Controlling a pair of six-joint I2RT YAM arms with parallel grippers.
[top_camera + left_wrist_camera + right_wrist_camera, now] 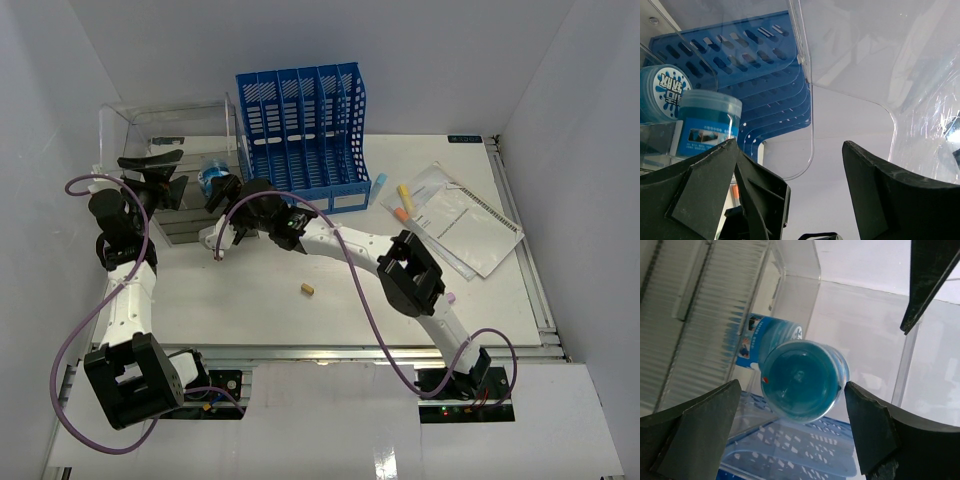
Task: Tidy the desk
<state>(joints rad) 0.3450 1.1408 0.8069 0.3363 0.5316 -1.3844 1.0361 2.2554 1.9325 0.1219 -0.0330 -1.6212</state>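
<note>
Two grippers are working at the box (170, 110) just left of the rack (305, 130); I read this as the drop-off of the jar (802, 380), one item in tidying the worktop (250, 300), which spreads under and in front of the rack. My right gripper (224, 194) is spread wider than the jar lying between its fingers; I see a clear gap on one side and near-contact on the other, so I judge the jar let go rather than gripped. It looks to sit inside the box by the wall nearest the rack, though through clear plastic I cannot be sure it is settled. My left gripper (790, 145) is splayed too, with nothing in it, at the box wall left of the rack. Next I would draw the right gripper back, clear of jar and box rim, nudging neither; then take it to the loose things right of the rack and in front of it: papers (465, 215), markers (405, 192), a small cork (307, 290).
</note>
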